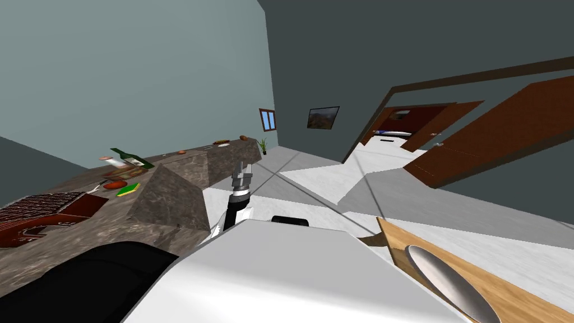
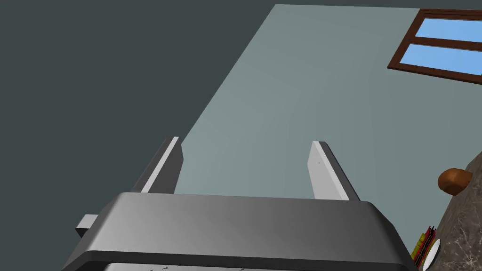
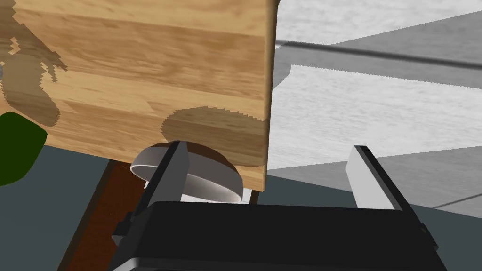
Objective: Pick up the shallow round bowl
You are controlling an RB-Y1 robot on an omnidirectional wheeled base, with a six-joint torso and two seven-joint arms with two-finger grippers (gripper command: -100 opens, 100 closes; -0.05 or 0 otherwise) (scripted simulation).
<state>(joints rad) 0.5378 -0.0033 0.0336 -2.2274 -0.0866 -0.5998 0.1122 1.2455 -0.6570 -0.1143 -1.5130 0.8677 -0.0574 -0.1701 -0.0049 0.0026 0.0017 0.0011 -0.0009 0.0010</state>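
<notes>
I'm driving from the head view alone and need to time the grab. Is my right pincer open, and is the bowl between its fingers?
Observer: The right pincer is open wide.
Operator: So what is inside the gap?
Observer: Nothing. The bowl sits off to one side, and one finger crosses in front of it.
Operator: And the other arm?
Observer: The left pincer is open too, with nothing in it.
</notes>
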